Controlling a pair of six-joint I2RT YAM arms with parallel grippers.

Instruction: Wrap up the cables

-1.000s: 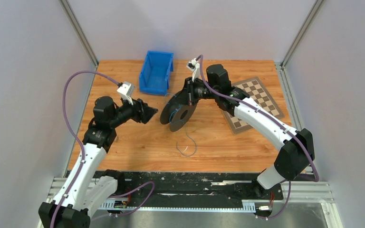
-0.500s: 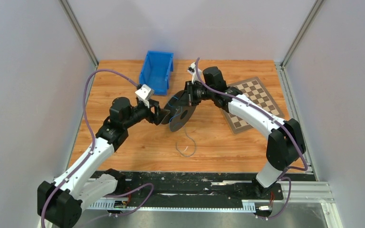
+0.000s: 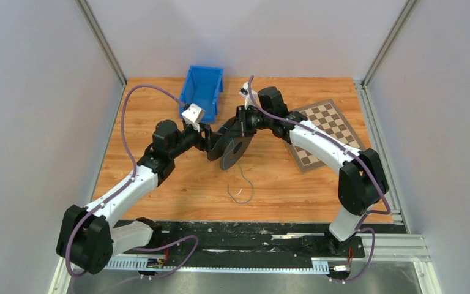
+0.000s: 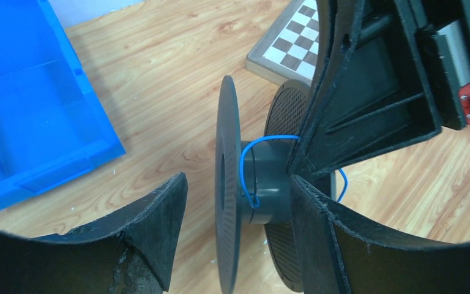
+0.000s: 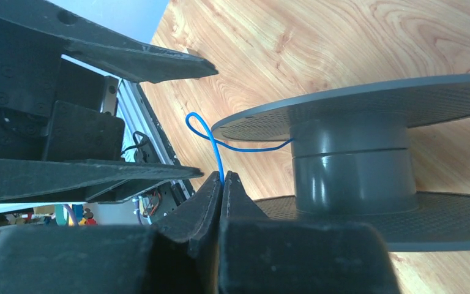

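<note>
Right jaws are clamped on the thin blue wire by the grey spool; left jaws gape around its flange.

No writing, label, brand name, number or sign can be read in any view. The spool and the blue bin show plain surfaces, and the chequered board on the tabletop carries only its pattern of light and dark squares.
</note>
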